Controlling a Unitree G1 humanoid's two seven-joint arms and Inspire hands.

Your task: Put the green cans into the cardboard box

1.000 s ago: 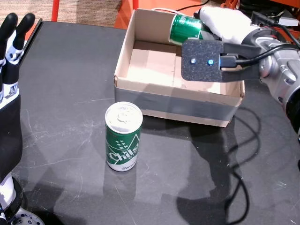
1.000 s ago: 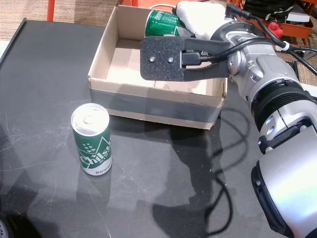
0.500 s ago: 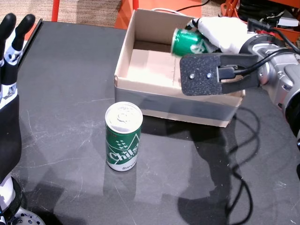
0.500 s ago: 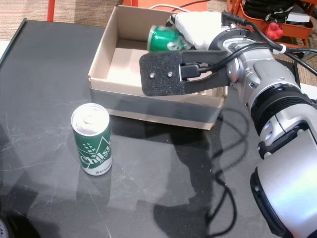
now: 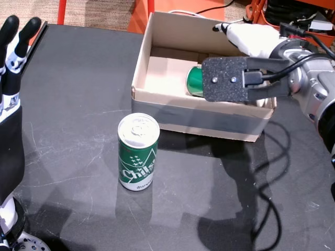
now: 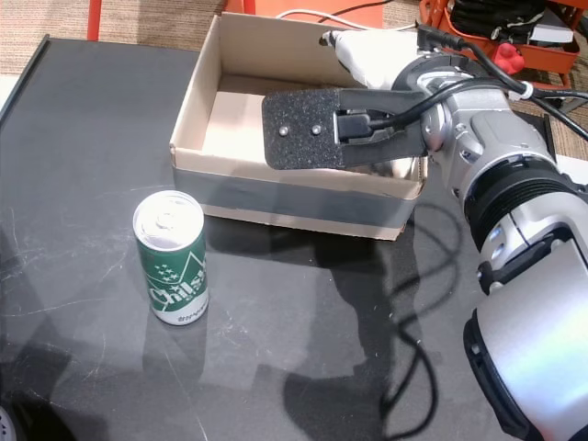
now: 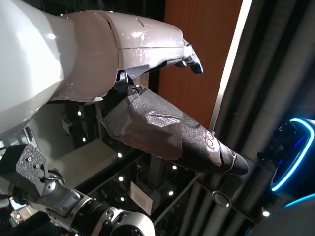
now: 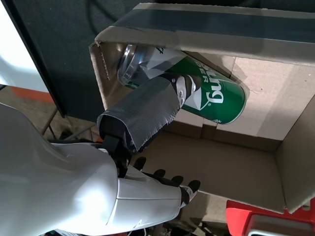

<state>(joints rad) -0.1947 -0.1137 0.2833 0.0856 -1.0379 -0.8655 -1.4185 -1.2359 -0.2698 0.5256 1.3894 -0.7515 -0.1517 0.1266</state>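
One green can (image 5: 137,151) stands upright on the black table, in front of the cardboard box (image 5: 157,107); both head views show it (image 6: 171,257). A second green can (image 5: 194,81) lies on its side on the box floor, at the right end; the right wrist view shows it (image 8: 216,96) against the box's side wall. My right hand (image 5: 251,39) hovers over the box's back right corner, fingers spread, holding nothing; its taped thumb (image 8: 142,113) stretches out above the can. My left hand (image 5: 13,57) is raised at the table's left edge, fingers straight, empty.
A black plate (image 5: 227,78) on my right wrist hides part of the box interior. Shadows of cables (image 5: 272,172) fall across the table on the right. An orange-red frame (image 5: 141,13) and a red cart (image 6: 496,50) stand behind the table. The box (image 6: 276,193) has grey tape on its front wall.
My right hand let go of the green can it held over the box. The can dropped and now lies on the box floor. The left hand and the standing can stayed put.
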